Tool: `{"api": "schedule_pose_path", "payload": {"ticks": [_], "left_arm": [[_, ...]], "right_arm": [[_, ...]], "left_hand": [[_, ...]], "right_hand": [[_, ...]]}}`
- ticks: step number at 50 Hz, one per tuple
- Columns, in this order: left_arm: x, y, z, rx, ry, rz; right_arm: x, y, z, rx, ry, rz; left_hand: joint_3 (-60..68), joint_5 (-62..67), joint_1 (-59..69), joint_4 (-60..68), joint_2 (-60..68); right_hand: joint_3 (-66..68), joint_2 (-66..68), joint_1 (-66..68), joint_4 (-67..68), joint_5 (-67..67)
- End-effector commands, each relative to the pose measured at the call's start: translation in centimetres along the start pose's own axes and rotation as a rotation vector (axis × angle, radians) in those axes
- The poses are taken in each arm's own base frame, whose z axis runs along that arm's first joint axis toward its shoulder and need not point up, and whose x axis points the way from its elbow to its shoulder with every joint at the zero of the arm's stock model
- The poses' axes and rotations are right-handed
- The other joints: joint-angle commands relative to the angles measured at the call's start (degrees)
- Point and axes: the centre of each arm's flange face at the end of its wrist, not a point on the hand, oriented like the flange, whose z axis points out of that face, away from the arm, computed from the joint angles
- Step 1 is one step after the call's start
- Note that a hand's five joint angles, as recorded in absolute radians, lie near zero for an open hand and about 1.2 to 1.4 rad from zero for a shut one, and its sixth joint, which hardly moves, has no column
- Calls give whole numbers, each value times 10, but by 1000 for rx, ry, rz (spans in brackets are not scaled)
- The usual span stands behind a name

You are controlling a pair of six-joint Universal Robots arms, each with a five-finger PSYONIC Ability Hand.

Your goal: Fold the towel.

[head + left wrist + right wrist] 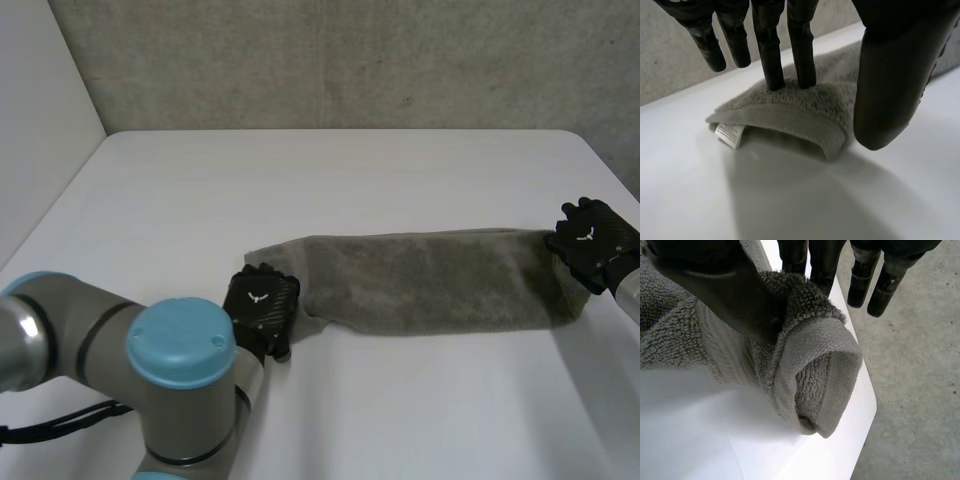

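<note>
- The towel lies as a long folded strip across the white table, reaching from one hand to the other.
- Its right end is raised off the table, pinched between the right hand's thumb and fingers.
- At the left end, by a white label, the left hand points only slightly downward. Two straight fingertips press the top, with the thumb just beside the edge, not gripping.

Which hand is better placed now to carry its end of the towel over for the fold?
Probably the right hand: it pinches its end of the towel, lifted off the table. The left hand only presses straight fingers on its end, lying flat.
</note>
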Motion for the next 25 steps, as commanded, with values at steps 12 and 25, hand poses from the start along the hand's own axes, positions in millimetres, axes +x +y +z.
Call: {"api": "schedule_pose_path", "payload": {"ticks": [12, 25], "left_arm": [[20, 8, 19, 47, 5, 7], [18, 2, 32, 132, -15, 87]], "right_arm": [[-4, 1, -2, -4, -13, 7], [-4, 0, -4, -14, -23, 13]], "left_hand": [[-28, 148, 153, -31, 152], [-28, 464, 469, -31, 468]], "right_hand": [[-27, 66, 58, -44, 46], [-27, 66, 58, -44, 46]]}}
